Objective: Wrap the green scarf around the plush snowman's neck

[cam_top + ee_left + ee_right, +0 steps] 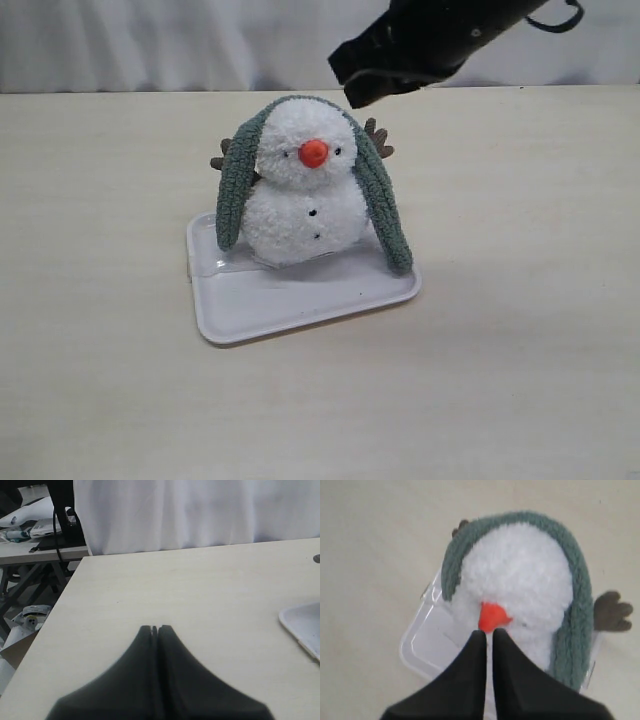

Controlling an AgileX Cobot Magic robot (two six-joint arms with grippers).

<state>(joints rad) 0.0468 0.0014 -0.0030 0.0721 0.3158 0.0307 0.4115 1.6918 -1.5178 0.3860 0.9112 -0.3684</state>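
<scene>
Right hand hangs pressed together and empty above and to the right of the head of the plush snowman. The left hand, likewise closed on nothing, sits over bare bench apart from the white tray that carries the toy mid-bench. The green scarf drapes over the head rather than the snowman's neck, both ends dangling to the tray. It looks soft, light and limp, apt to slide off, so pinch a free end low. The brown twig arms behind may snag it.
</scene>
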